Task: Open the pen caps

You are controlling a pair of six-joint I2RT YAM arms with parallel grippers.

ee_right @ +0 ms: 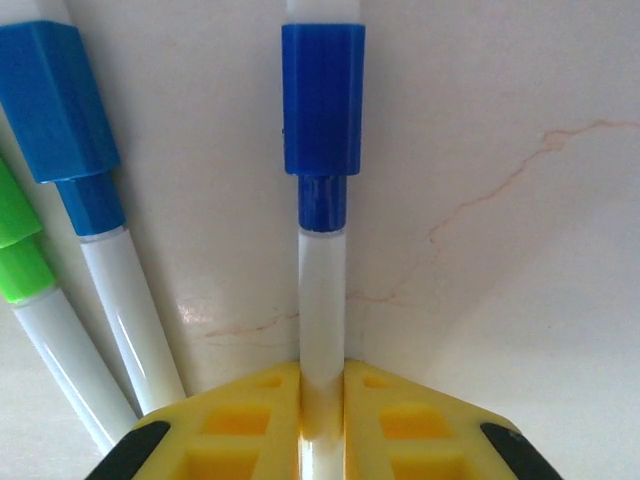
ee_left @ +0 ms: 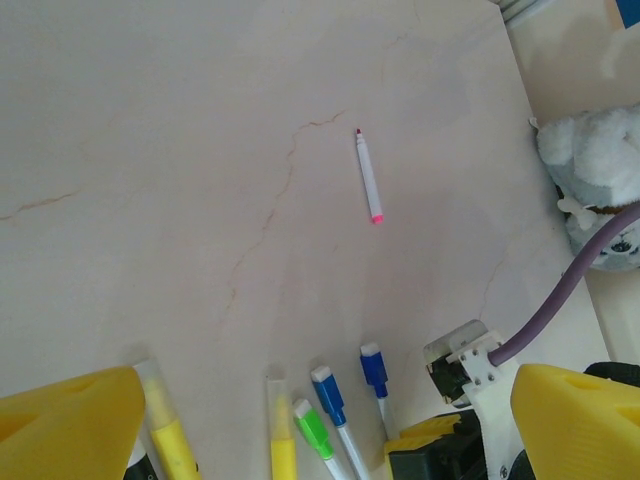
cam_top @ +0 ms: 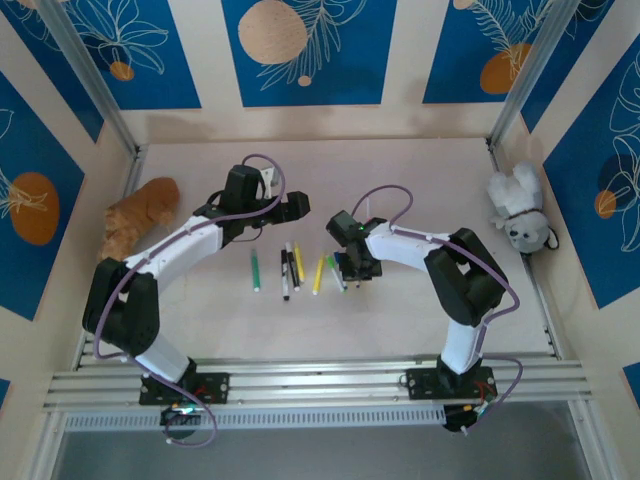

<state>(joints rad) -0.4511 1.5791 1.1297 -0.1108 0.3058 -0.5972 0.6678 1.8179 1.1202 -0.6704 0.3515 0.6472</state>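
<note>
Two yellow fingers (ee_right: 250, 415) of the right gripper (ee_right: 322, 385) are pinched on the white barrel of a pen (ee_right: 322, 290); its blue cap (ee_right: 322, 100) is seen just beyond the jaws. A blue-capped pen (ee_right: 125, 310) and a green-capped pen (ee_right: 60, 350) are laid alongside, left. The left gripper (ee_left: 325, 385) is spread wide, a pink-tipped pen (ee_left: 368, 176) lying farther off.

Reads as a robot test cell in a lab. Boxed in by aluminium-profile posts (cam_top: 85, 75) and blue leaf-print panels (cam_top: 300, 50). Fitted with left arm (cam_top: 170, 255) and right arm (cam_top: 440, 260) bolted to slotted rails (cam_top: 320, 385) at the near edge of a marble-look surface (cam_top: 400, 170). Dressed with plush props: orange toy (cam_top: 140, 215), white toy (cam_top: 518, 210).
</note>
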